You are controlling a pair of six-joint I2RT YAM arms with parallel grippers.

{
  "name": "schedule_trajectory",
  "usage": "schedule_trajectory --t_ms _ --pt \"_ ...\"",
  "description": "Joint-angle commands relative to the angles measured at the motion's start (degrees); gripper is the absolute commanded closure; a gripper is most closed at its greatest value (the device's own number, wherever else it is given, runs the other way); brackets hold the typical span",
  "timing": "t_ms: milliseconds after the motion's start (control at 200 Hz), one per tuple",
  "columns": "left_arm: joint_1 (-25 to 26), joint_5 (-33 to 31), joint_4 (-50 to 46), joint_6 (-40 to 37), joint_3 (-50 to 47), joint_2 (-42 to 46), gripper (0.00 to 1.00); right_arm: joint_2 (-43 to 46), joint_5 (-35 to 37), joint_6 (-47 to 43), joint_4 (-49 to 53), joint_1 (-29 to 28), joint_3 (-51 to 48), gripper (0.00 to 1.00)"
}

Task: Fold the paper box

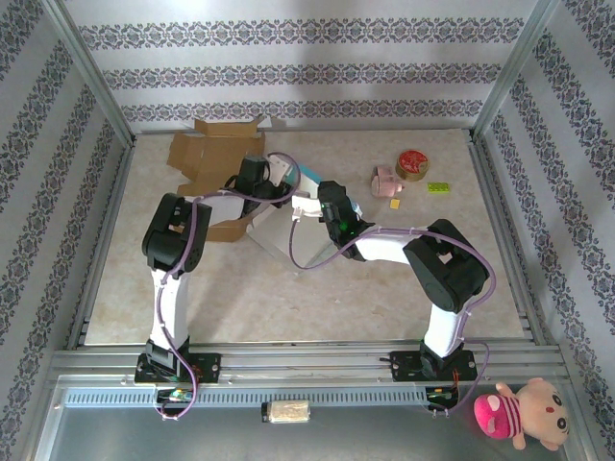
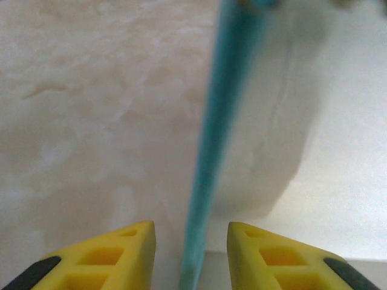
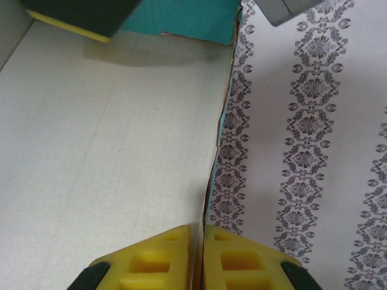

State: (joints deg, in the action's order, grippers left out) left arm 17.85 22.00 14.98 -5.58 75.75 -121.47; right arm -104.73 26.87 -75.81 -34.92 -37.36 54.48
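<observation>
**At mid-table, one grip on the box, one let go**

Near the middle of the table, between the two wrists, the paper box stands partly raised, its white panels tilted and a teal face turned toward the far wall.

The left gripper is released. Its yellow fingers stand apart, and the thin edge of a teal flap runs up between them with a gap on either side. It seems to touch neither finger, though the close view is blurred.

The right gripper is clenched on the box. Its two yellow tips are pressed together over the edge of a white panel, with the patterned wall behind.

Just beyond the left arm, a brown carton lies flattened at the back left of the table. Well apart to the right sit a tape roll, a pink toy and a green block.
</observation>
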Motion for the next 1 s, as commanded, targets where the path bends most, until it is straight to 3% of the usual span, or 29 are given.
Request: schedule_trajectory --t_ms 0,110,265,430,630,795,994 --pt "-1.05 0.98 7.82 5.29 -4.68 7.07 0.61 1.98 -2.13 -4.31 3.17 0.28 1.11 0.87" --pt "-1.64 1.95 13.36 9.19 -12.12 13.62 0.51 2.07 -2.66 -5.76 3.02 0.78 1.07 0.87" --pt "-2.21 0.57 15.80 15.23 -20.34 23.51 0.48 1.78 -4.64 -7.38 1.90 1.15 0.17 0.87" --pt "-3.02 -5.21 9.03 23.97 -23.03 30.58 0.48 0.36 -7.42 -10.12 -1.91 0.17 -3.01 0.87" --pt "-4.10 -4.30 -3.50 24.02 -18.56 32.11 0.43 -2.04 -8.52 -16.38 -6.88 -1.94 -7.17 0.87" --pt "-4.67 -0.30 -19.16 28.35 -6.78 28.01 0.39 -2.49 -7.29 -16.27 -7.62 -3.03 -7.83 0.75" --pt "-4.73 -0.27 -17.80 30.97 -4.48 26.16 0.39 -0.20 -6.81 -14.33 -9.32 -4.30 -7.46 0.54"
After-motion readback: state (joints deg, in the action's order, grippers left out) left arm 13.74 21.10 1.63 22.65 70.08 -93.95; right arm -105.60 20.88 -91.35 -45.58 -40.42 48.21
